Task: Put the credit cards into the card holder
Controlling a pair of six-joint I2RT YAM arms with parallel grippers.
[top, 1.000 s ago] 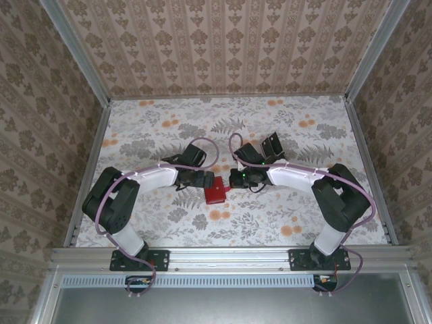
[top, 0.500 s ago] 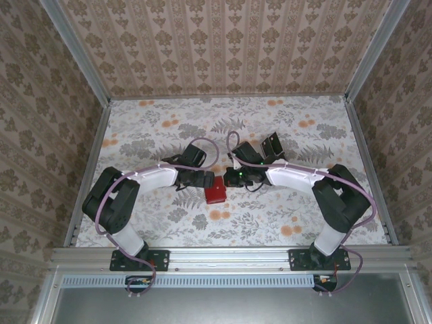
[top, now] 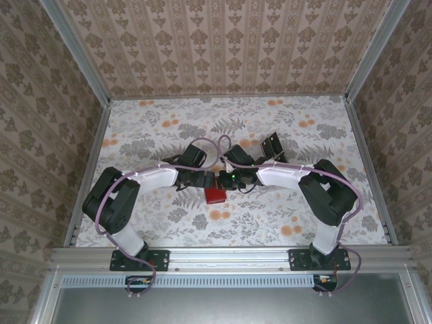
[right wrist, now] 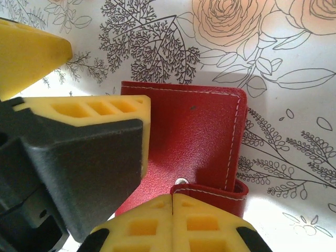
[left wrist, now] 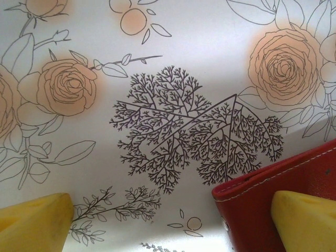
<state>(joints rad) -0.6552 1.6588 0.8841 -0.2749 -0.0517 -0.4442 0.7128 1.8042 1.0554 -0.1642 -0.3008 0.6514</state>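
Note:
The card holder (top: 216, 195) is a red stitched wallet, lying folded on the flowered table between both arms. My left gripper (top: 206, 181) is open at the wallet's left side. Its jaws (left wrist: 168, 228) stand wide, and the right fingertip (left wrist: 304, 220) lies over the red card holder (left wrist: 273, 199). My right gripper (top: 223, 180) comes in from the right. Its yellow fingers (right wrist: 173, 223) are closed on the snap strap of the card holder (right wrist: 202, 126). The credit cards are hidden.
A small dark angular object (top: 273, 144) stands behind the right wrist, too small to identify. The left gripper's yellow and black finger (right wrist: 89, 142) sits close beside my right fingers. Patterned walls close in the flowered table (top: 304, 209).
The right arm has swung left, bringing its shut gripper over the card holder and close to the left gripper. The left arm and the card holder have stayed in place.

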